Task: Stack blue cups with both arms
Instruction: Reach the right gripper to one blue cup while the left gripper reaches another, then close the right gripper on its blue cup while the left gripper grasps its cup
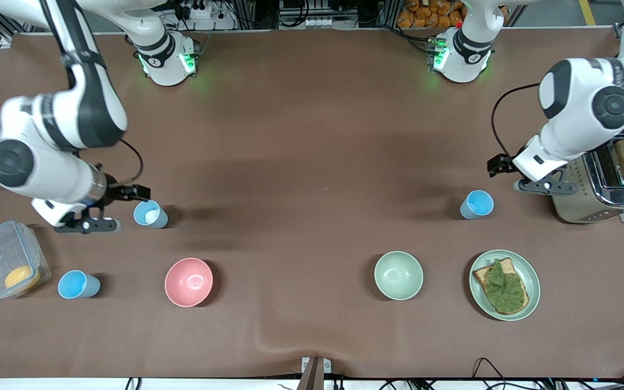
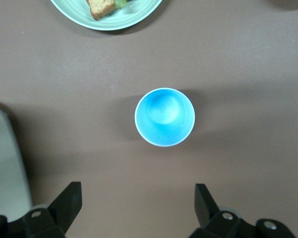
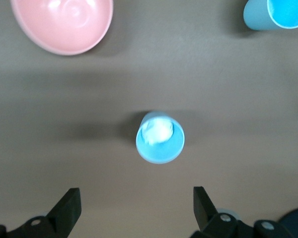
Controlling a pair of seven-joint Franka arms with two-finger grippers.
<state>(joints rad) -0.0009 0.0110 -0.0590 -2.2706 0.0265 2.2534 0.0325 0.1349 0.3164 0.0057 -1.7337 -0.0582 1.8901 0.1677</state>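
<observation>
Three blue cups stand upright on the brown table. One cup (image 1: 476, 204) is toward the left arm's end and also shows in the left wrist view (image 2: 164, 117). My left gripper (image 1: 543, 187) (image 2: 138, 193) is open and empty above the table between this cup and the toaster. A second cup (image 1: 150, 214) (image 3: 160, 138) with something white inside stands toward the right arm's end. My right gripper (image 1: 88, 223) (image 3: 136, 196) is open and empty beside it. The third cup (image 1: 78, 284) (image 3: 275, 12) stands nearer the front camera.
A pink bowl (image 1: 188, 281) (image 3: 62, 22) and a pale green bowl (image 1: 398, 275) sit nearer the front camera. A plate with toast (image 1: 504, 284) (image 2: 109, 15), a toaster (image 1: 599, 184) (image 2: 5, 163) and a clear lidded box (image 1: 6, 259) stand near the table's ends.
</observation>
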